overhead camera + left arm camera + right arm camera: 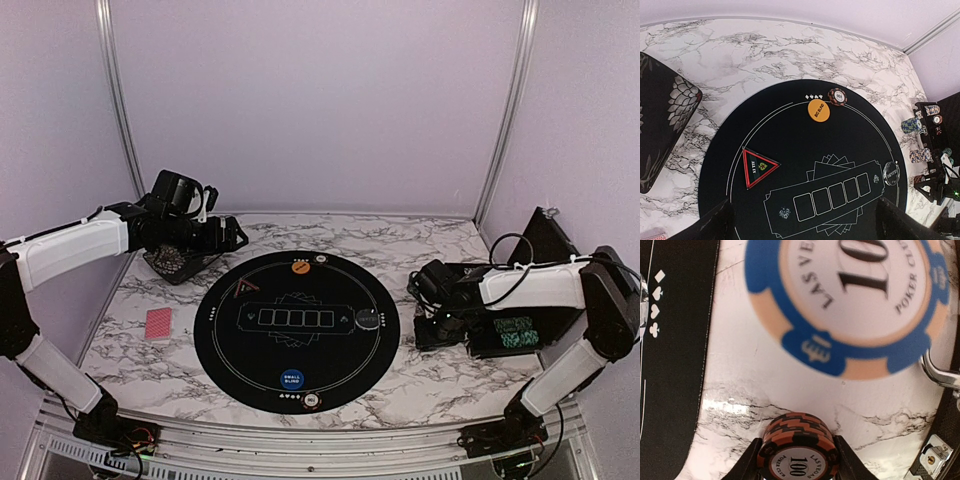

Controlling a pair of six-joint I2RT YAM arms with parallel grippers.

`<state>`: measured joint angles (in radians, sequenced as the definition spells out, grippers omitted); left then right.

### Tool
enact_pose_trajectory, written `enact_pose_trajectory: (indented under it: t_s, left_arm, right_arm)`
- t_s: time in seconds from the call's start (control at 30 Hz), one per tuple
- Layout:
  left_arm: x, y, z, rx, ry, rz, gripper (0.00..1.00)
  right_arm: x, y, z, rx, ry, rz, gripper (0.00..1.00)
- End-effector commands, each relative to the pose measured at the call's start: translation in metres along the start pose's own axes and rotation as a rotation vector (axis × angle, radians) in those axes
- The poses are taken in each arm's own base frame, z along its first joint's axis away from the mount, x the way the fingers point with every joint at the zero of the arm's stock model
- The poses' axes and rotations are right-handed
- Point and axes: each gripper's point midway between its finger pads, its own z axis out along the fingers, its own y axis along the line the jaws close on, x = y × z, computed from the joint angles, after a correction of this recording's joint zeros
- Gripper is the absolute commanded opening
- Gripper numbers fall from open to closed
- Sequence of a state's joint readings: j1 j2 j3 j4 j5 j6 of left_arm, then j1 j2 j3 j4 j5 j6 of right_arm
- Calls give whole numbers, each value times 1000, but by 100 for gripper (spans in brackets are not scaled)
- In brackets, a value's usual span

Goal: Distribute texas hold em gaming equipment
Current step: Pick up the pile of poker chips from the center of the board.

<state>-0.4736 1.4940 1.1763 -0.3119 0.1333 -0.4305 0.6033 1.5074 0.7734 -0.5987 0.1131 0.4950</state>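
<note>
Right end effector (797, 462) clamped on orange chip stack (797, 437), on worktop (765, 385) at 3 o'clock of mat (230, 350).
Left end effector (807, 222) wide open, empty, near mat's 11 o'clock; red-backed cards (159, 323) on worktop at 9 o'clock.

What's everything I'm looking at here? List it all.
mat: one, black, round, centre of table
buttons: three; orange far edge of mat, blue near edge, dark-grey right
triangular marker: one, black, red-edged, mat's left
single chips: two, beside orange and blue buttons
cards: one pile, red-backed, left of mat
leaf-patterned object: one, black, far left
chip case: one, black, right, teal chips inside
chip stack: one, orange-and-black, between right jaws
chip stack: one, blue-and-peach, blurred, near right wrist camera
left gripper: jaws open, far left
right gripper: jaws closed on the stack
</note>
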Motion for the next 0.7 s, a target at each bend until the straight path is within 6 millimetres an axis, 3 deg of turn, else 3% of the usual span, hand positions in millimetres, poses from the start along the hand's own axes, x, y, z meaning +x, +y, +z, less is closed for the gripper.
enact_pose_trajectory:
  t_s: [0.0,0.17,0.67]
  left_arm:
    - [-9,-3,1,14,-18,7,99]
    - [-9,-3,1,12,-19,7,99]
    - [-7,-2,2,11,-14,6,99]
  right_arm:
    - [3,3,-1,8,12,0,34]
    - [-2,6,-5,4,-7,0,28]
    - [-13,16,-16,-1,-43,-11,26]
